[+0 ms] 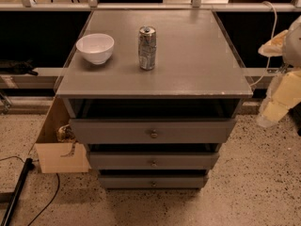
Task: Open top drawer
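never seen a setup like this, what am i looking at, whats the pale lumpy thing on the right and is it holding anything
There is a single view, taken from a camera looking down at the front of a grey cabinet. Where the camera is mounted is not known.

The pale shape at the right edge is the robot's right arm. Its grasping end, the pincer, hangs beside the cabinet's right side. It touches nothing, and nothing can be seen held in it.

On the cabinet top stand a white bowl and, to its right, an upright metal can, a little apart from each other.

Below are three grey drawers, each with a small round knob. The top drawer is the one the robot is meant to open, and the pincer is well away from its knob.

A cardboard box sits on the floor to the left.
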Available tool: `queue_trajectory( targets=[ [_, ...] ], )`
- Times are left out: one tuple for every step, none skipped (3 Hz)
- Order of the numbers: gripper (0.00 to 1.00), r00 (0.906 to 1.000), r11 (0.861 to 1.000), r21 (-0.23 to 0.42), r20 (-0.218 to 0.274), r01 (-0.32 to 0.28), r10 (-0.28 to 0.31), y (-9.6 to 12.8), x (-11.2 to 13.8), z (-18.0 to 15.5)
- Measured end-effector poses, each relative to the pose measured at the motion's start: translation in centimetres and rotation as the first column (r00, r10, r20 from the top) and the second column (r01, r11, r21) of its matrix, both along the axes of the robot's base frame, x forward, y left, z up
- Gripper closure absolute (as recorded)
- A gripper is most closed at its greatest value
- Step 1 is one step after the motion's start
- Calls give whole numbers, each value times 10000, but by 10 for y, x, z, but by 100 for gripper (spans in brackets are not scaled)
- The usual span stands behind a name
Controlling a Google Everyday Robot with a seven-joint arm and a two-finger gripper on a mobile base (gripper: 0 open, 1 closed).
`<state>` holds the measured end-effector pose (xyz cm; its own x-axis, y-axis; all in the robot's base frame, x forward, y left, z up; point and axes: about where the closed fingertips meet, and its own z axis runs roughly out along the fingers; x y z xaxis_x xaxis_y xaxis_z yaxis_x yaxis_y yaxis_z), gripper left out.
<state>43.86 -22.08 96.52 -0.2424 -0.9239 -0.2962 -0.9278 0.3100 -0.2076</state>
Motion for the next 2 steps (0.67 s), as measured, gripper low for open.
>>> queue_trajectory(
  targets=[
    [0,9943,9639,2511,-806,881,-698,-16,-14,-69],
    [0,9809,8804,4473,-1734,1578,-878,-11,-36,-118]
  ],
)
